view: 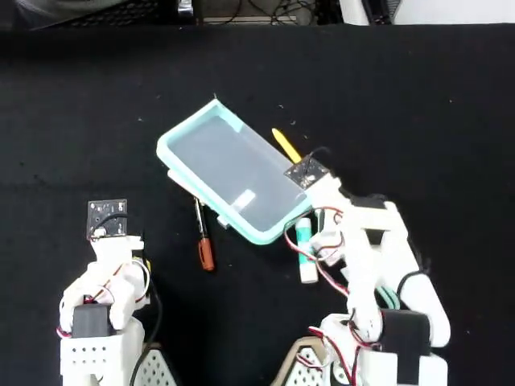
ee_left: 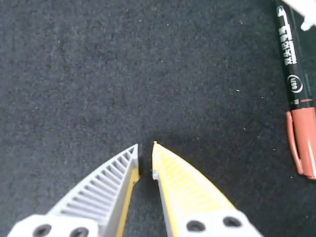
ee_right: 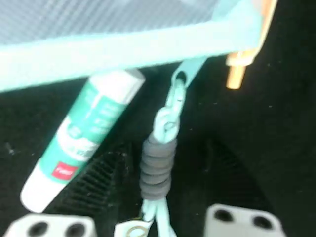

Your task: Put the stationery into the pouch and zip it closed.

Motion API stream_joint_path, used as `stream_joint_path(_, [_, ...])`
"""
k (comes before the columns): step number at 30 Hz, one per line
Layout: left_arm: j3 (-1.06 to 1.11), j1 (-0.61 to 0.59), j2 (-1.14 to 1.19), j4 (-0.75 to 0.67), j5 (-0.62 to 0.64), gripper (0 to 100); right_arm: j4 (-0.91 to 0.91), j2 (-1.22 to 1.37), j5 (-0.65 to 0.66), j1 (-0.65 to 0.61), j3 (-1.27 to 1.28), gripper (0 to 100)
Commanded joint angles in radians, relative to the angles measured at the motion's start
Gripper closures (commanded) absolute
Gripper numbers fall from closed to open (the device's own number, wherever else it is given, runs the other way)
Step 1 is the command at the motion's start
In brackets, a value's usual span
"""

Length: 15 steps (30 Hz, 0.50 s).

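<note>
The mint translucent pouch (view: 229,169) lies tilted at the table's middle. My right gripper (view: 315,193) is at its near right corner. In the right wrist view this gripper (ee_right: 168,148) is open, and the zipper pull cord (ee_right: 158,165) hangs between its dark fingers (ee_right: 98,182) below the pouch edge (ee_right: 118,49). A green-white glue stick (view: 306,251) (ee_right: 84,143) lies beside that corner. A yellow pencil (view: 286,145) (ee_right: 237,74) lies along the pouch's right side. A black marker with a red cap (view: 203,240) (ee_left: 296,94) lies left of the pouch. My left gripper (view: 109,221) (ee_left: 146,144) is shut and holds nothing.
The table (view: 418,104) is covered in black cloth. Both arm bases (view: 96,346) stand at the near edge. Cables and equipment lie beyond the far edge (view: 241,12).
</note>
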Motion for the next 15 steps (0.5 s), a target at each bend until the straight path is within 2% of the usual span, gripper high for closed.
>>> stream_joint_path(1, [0.015, 0.01, 0.005, -0.011, 0.003, 93, -0.037, 0.015, -0.008, 0.008, -0.053, 95.8])
stream_joint_path(2, [0.015, 0.01, 0.005, -0.011, 0.003, 93, -0.035, 0.002, -0.008, 0.008, -0.056, 99.3])
stream_joint_path(8, [0.015, 0.01, 0.005, -0.011, 0.003, 93, 0.074, -0.197, -0.006, -0.009, -0.068, 98.6])
stream_joint_path(13, [0.015, 0.012, 0.005, -0.011, 0.003, 93, 0.18, -0.478, -0.015, -0.124, -0.12, 98.6])
stream_joint_path(15, [0.015, 0.01, 0.005, -0.011, 0.003, 93, 0.226, -0.573, -0.066, -0.183, -0.17, 98.6])
